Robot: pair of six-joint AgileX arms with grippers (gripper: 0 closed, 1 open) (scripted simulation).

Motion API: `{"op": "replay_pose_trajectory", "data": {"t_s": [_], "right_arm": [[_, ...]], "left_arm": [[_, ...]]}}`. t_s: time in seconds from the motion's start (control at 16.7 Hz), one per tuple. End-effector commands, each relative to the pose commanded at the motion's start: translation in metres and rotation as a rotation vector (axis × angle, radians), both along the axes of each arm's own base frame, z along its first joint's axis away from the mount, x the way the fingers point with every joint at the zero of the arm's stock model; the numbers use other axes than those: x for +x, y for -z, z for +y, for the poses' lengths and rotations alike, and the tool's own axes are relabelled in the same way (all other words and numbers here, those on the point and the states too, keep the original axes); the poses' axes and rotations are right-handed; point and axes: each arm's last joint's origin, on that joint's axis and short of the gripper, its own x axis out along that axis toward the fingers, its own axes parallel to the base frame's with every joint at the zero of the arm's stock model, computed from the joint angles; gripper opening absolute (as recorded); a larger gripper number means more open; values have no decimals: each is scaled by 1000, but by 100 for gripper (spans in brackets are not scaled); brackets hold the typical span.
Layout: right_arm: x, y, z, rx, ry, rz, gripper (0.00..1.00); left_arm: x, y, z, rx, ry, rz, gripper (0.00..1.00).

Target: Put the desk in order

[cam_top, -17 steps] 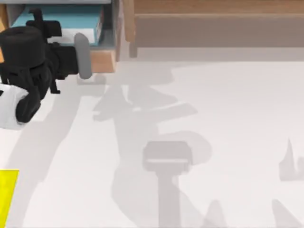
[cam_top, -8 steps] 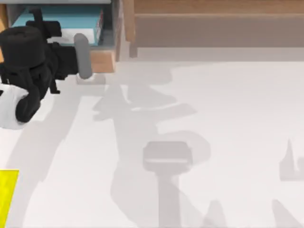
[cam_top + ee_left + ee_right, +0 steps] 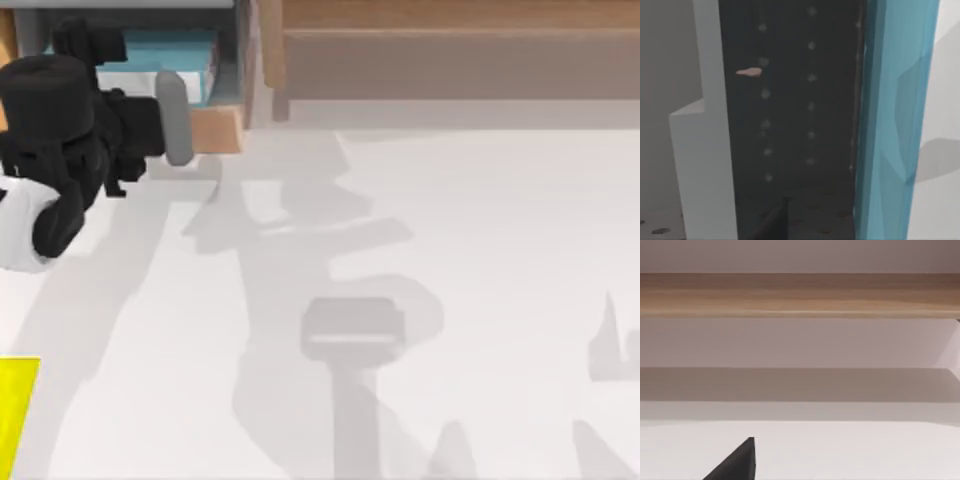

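Observation:
The desk (image 3: 470,260) is a wide white tabletop. A light-brown wooden shelf unit (image 3: 450,50) runs along its far edge. At the far left stands a wooden drawer box (image 3: 218,128), and a blue book (image 3: 170,50) lies inside it. My left gripper (image 3: 148,128) is at the blue book, its black wrist over the drawer. The left wrist view has a dark dotted surface (image 3: 790,100) beside the blue book (image 3: 895,120). One black fingertip (image 3: 737,462) of my right gripper hangs over the white top, facing the shelf (image 3: 800,292).
A yellow block (image 3: 17,415) lies at the near left corner of the tabletop. Arm shadows fall across the middle of the white surface. The shelf unit and drawer box wall off the far side.
The black upper part of my left arm has shifted slightly to the left, over the drawer, hiding more of the blue book. The arm's shadow moved a little. The drawer front stays put.

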Motion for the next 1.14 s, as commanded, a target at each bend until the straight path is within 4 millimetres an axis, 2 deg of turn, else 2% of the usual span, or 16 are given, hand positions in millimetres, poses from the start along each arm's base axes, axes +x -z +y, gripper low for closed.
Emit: {"op": "replay_pose_trajectory", "data": {"t_s": [0.6, 1.02, 1.14], "right_arm": [[0, 0, 0, 0, 0, 0, 100], [0, 0, 0, 0, 0, 0, 100], [0, 0, 0, 0, 0, 0, 100]], "left_arm": [[-3, -2, 0, -5, -4, -7, 100], [-44, -3, 1, -1, -2, -9, 100], [-50, 0, 0, 0, 2, 0, 100]]}}
